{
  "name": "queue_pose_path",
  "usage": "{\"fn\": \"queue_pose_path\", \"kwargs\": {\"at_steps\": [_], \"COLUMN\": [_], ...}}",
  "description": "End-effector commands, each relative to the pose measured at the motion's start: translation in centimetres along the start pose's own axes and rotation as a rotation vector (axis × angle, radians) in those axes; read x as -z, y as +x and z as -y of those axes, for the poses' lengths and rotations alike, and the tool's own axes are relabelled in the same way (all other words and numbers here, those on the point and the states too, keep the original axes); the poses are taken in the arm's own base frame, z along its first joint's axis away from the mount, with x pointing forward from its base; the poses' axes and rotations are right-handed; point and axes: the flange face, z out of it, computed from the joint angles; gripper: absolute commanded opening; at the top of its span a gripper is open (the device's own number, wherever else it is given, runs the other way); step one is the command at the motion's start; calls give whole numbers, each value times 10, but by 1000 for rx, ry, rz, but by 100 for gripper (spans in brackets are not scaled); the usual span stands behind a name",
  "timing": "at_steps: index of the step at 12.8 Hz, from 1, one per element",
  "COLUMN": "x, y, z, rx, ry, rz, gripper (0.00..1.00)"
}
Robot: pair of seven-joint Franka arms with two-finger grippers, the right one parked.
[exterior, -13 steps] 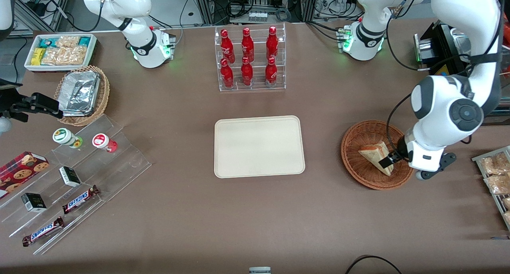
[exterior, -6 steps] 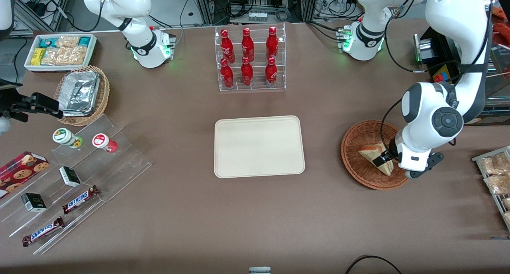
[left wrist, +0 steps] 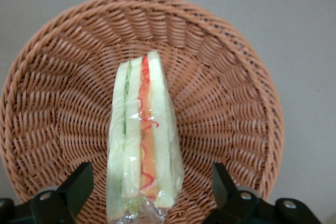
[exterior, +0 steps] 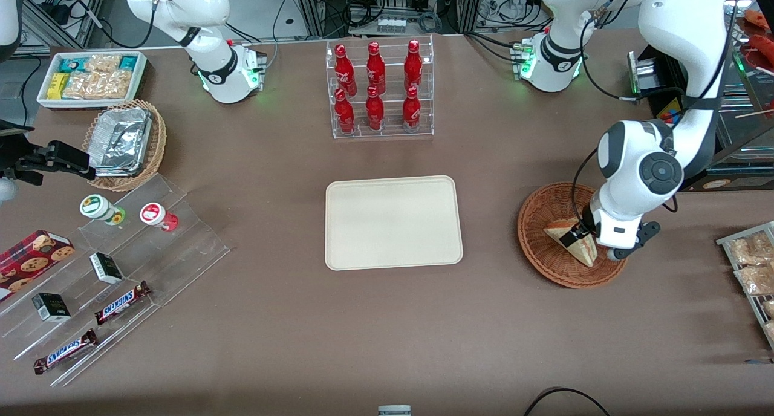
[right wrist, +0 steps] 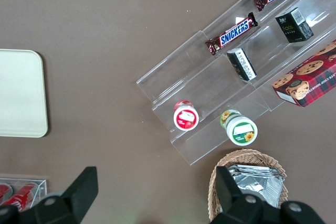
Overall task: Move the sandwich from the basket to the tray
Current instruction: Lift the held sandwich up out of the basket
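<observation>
The sandwich, a clear-wrapped white-bread wedge with red, orange and green filling, stands on edge in the reddish-brown wicker basket toward the working arm's end of the table. My left gripper is above the basket, open. In the left wrist view the sandwich lies between the two black fingers of the gripper, with gaps on both sides, over the basket's weave. The cream tray lies bare at the table's middle; it also shows in the right wrist view.
A clear rack of red bottles stands farther from the camera than the tray. A wire rack of snack bags lies at the working arm's end. At the parked arm's end are an acrylic stand with snacks, a tan basket of foil containers and a white bin.
My left arm's wrist has swung toward the tray, and the gripper has shifted over the sandwich in the basket. The sandwich has not moved.
</observation>
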Motion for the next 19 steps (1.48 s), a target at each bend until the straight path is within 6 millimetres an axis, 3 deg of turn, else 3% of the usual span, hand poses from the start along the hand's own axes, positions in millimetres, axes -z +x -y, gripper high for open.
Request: {"fn": "queue_pose_path", "kwargs": {"at_steps": [1, 5, 6, 7, 8, 9, 12, 14, 16, 19], "x": [4, -2, -2, -1, -1, -1, 3, 20, 66, 138], "y": [-9, -9, -8, -8, -9, -8, -8, -9, -18, -31], "z": [7, 8, 9, 9, 10, 10, 10, 10, 0, -44], "rx": [16, 18, 21, 33, 42, 43, 38, 41, 19, -47], "ry": [2, -1, -1, -1, -1, 0, 1, 7, 18, 65], "rz": [-19, -20, -22, -22, -21, -21, -20, -19, -18, 18], "gripper": [100, 99, 89, 50, 18, 1, 0, 0, 0, 0]}}
